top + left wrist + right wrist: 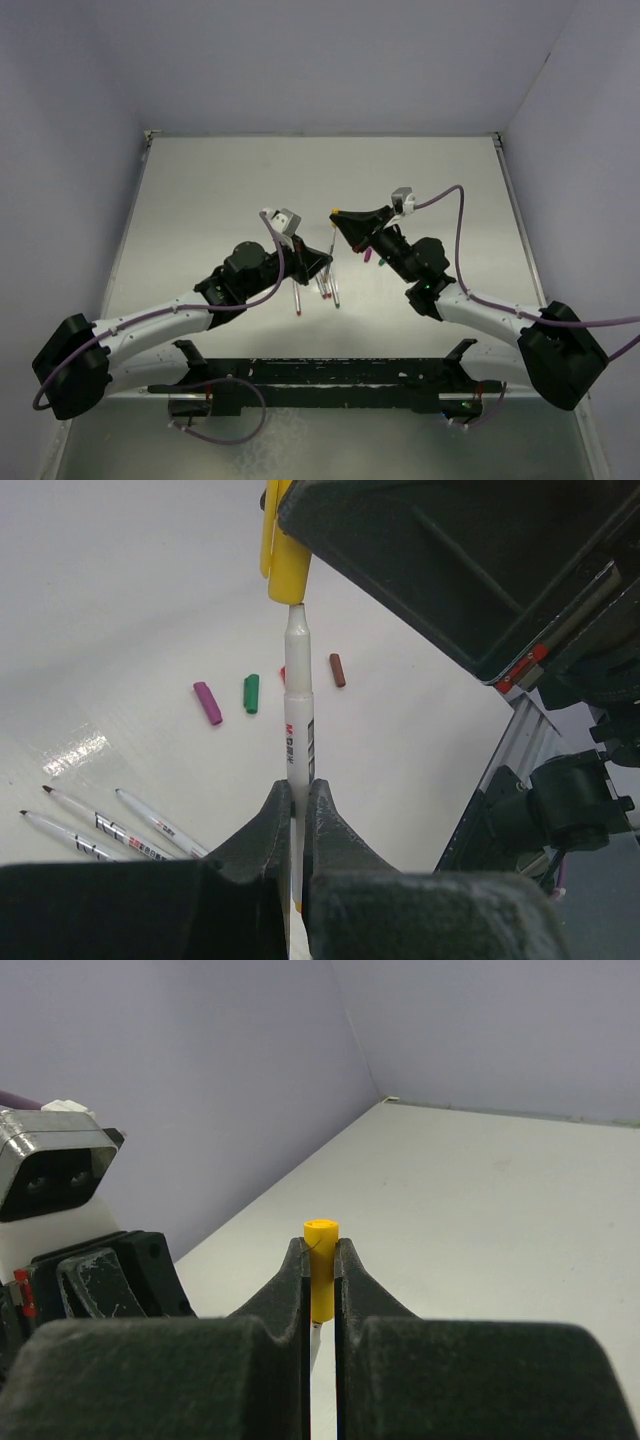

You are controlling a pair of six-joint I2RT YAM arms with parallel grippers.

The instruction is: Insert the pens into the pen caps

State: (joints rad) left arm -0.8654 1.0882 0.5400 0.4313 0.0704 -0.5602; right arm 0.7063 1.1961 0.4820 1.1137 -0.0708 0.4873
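The step in hand looks like the seating of one pen (298,720) into the yellow cap (285,560). The left hand (298,792) is clamped on the pen's barrel, and the pen's narrow tip stands right at the cap's open mouth. The right hand (320,1260) is closed tight on the cap, whose closed end pokes out past its fingertips.

To do this well, the pen and the cap should share one straight line before any push. The push should then run slowly along that line. The grip sits well back from the tip, so a push even a little off line could swing the pen or let it slide between the fingers. Both grips need to stay firm until the cap meets the pen's shoulder.

Both arms reach in from the near corners and their hands meet, lifted, over the middle of the surface (120,600). On it lie a purple cap (208,702), a green cap (251,693) and a red cap (338,670). Four more pens (100,825) lie nearer, to the left.
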